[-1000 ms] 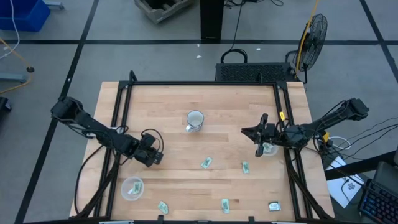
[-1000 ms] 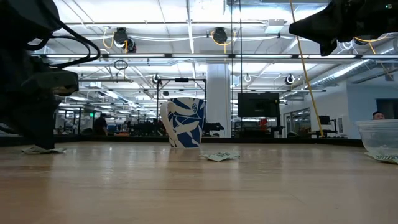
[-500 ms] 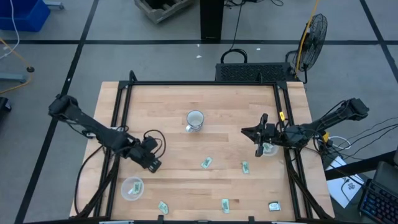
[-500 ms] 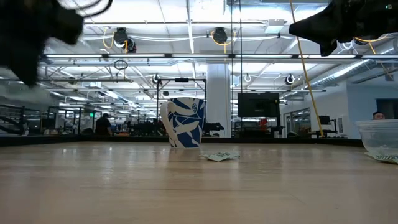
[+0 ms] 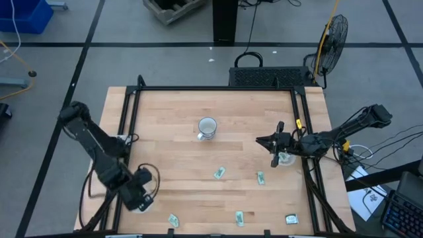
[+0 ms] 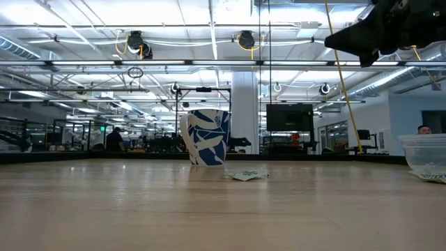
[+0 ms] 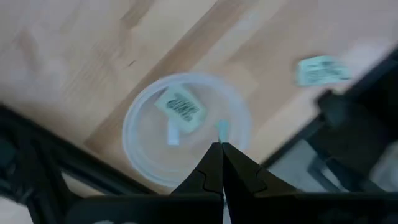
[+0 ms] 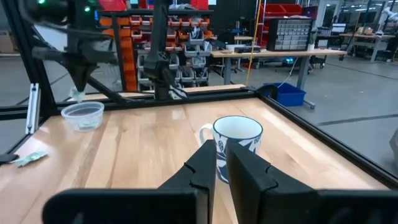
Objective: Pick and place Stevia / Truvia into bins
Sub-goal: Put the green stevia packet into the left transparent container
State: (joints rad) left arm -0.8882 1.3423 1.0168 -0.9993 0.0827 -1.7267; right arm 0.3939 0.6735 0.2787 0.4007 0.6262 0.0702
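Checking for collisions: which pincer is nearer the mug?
Right. The right pincer hangs beside the mug; the left pincer is farther, over the bin.

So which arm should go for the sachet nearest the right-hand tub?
Right. The right gripper hovers beside the right tub, close to that sachet; the left gripper is across the table over the other tub, jaws shut on its own sachet.

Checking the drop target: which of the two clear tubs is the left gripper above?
The clear round plastic tub at the table's front-left corner, a pale green sachet inside; the left gripper hangs above it. The other tub sits beneath the right gripper.
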